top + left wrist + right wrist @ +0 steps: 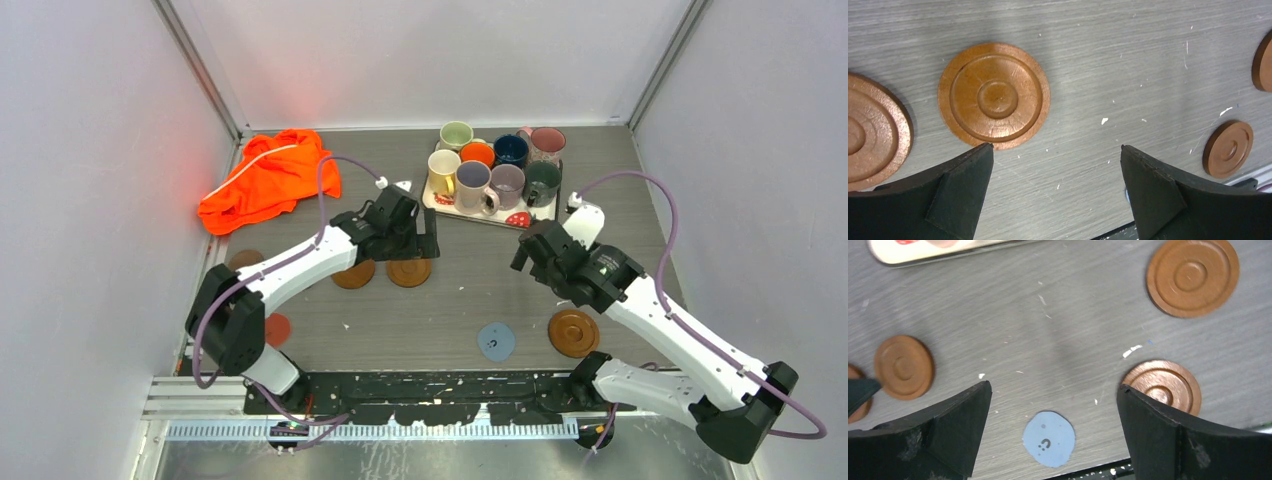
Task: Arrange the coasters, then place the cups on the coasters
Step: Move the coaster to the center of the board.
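Two brown ringed coasters (353, 273) (409, 271) lie side by side just below my left gripper (415, 245). In the left wrist view one coaster (994, 96) lies ahead of the left fingertip, and the gripper (1056, 150) is open over bare table. My right gripper (525, 258) hovers open; in its view (1054, 387) a light-blue coaster (1048, 438) lies between the jaws' lines and a brown coaster (1162, 385) touches the right finger's edge in the picture. Several cups (495, 165) stand on the strawberry tray (517, 219).
An orange cloth (270, 180) lies at the back left. A red coaster (276, 328) and a dark brown one (245, 260) sit by the left arm. Another brown coaster (573, 332) and the blue one (496, 341) lie near the front edge.
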Robot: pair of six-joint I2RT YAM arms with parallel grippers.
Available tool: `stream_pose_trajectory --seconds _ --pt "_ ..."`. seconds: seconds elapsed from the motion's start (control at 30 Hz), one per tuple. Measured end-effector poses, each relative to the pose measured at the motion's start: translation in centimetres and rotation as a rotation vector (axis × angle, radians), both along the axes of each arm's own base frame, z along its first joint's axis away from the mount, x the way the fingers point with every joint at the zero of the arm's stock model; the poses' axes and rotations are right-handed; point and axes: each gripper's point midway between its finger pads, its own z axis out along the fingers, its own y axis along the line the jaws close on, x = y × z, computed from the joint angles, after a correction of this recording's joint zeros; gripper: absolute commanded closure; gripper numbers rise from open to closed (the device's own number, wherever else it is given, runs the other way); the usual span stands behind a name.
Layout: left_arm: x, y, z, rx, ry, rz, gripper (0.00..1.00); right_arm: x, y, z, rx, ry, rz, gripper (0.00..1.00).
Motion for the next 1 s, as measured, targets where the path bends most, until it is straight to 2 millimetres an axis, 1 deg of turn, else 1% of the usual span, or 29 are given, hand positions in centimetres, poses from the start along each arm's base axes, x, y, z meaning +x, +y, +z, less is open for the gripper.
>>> stream_pose_trajectory --seconds 0.17,0.3,0.43,0.6,0.7,0.9,1.0 --pt "-1.7 1.0 0.2 -0.006 0.004 -0.025 0.00 -1.7 -2.1 -3.6 0.016 0.049 -0.138 0.00" --pt "-3.0 1.8 1.0 -0.023 -0.005 -0.039 0.00 -2.8 -3.5 -6.7 0.035 0.100 -0.236 0.00" --pt "-4.0 2.2 1.8 -0.050 -0.016 -0.058 0.00 -3.8 -4.8 -10.6 0.094 0.183 -0.363 0.00" --pt "-5.1 2.8 1.7 -0.056 -0.016 -0.078 0.00 -5.2 -5.6 -14.6 0.182 0.275 -0.480 0.00" --pt "-5.5 3.1 1.5 -0.054 -0.013 -0.082 0.00 -5.7 -5.4 -15.7 0.229 0.291 -0.505 0.00" --pt "-5.9 3.3 1.6 -0.060 -0.017 -0.089 0.00 -4.8 -4.9 -15.9 0.314 0.230 -0.519 0.00" --pt "-5.9 3.3 1.8 -0.063 -0.020 -0.090 0.00 -4.8 -4.9 -16.4 0.320 0.225 -0.523 0.00"
